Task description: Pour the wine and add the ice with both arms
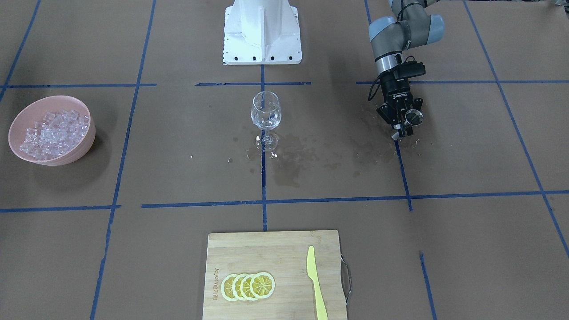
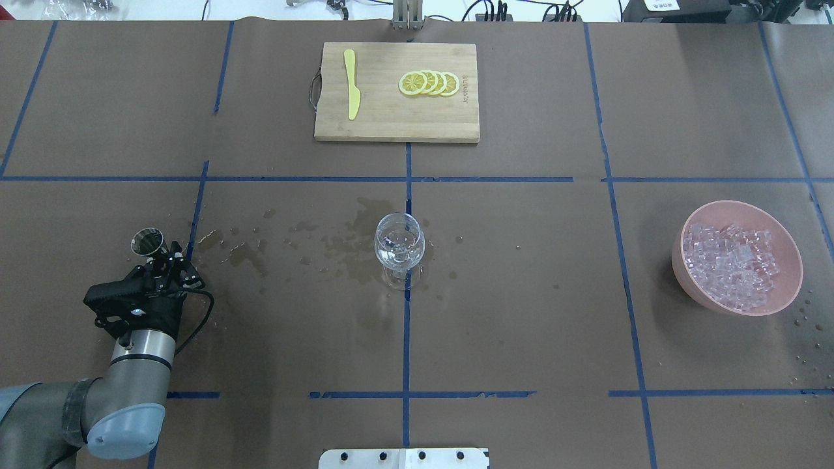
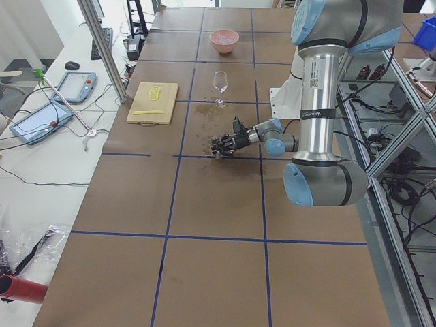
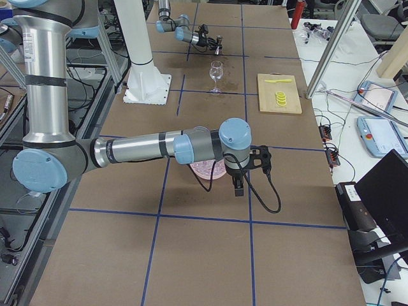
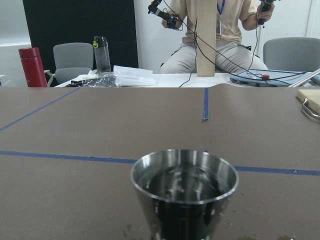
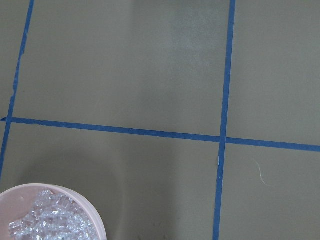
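**Steel cup (image 5: pixel 184 192) gripped upright, mouth up**

Clamps the left pincer (image 1: pixel 405 125) tight on the steel cup, close to the wet-stained tabletop (image 1: pixel 466 155) and well apart from the wine glass (image 1: pixel 266 116) at its middle. Holds the cup's long axis vertical, mouth pointing up, the wine (image 5: pixel 182 181) lying level inside. Shows the ice (image 1: pixel 52 129) heaped in a pink bowl (image 1: pixel 83 149) at the far end, right pincer (image 4: pixel 238 186) hanging near it. Holds that pincer wide apart.
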### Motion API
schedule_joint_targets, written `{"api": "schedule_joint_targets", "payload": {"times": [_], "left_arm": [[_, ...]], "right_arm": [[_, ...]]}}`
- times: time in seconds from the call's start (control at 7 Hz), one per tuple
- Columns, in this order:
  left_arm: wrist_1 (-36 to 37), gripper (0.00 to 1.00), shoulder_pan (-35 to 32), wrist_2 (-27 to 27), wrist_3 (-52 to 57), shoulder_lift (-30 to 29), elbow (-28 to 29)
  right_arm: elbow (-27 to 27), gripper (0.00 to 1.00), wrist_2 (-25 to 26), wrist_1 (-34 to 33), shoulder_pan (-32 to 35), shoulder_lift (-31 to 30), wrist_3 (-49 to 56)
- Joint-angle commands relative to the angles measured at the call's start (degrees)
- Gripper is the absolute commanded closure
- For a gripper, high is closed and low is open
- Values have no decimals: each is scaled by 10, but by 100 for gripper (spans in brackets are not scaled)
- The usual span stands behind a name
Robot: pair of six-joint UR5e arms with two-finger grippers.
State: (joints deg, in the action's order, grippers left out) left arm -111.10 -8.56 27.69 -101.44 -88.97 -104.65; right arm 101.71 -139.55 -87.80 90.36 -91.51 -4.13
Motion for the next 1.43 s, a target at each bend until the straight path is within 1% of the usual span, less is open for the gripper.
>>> {"api": "schedule_joint_targets", "payload": {"times": [0.0,0.14,0.29,0.43,0.57,0.71,0.86,1.14,1.29], "left_arm": [[-2,100,-9,0,7,-1,-27],[-3,100,-22,0,44,-5,-38],[-30,100,-41,0,94,-24,-43],[-61,100,-54,0,131,-30,-43],[-99,100,-55,1,135,-33,-46],[-111,100,-55,1,150,-34,-58],[-112,100,-55,1,217,-45,-58],[-112,100,-58,1,281,-89,-58],[-112,100,-58,1,314,-129,-59]], "right_arm": [[1,0,-12,2,1,-3,0],[0,0,-12,4,0,-3,-7],[0,0,-12,6,0,-3,-22],[9,0,-13,6,1,-8,-24],[16,0,-14,5,1,-8,-24],[16,0,-16,5,0,-8,-24],[17,0,-16,6,0,-8,-24],[16,0,-13,6,0,-6,-24],[16,0,-14,5,0,-5,-24]]}}
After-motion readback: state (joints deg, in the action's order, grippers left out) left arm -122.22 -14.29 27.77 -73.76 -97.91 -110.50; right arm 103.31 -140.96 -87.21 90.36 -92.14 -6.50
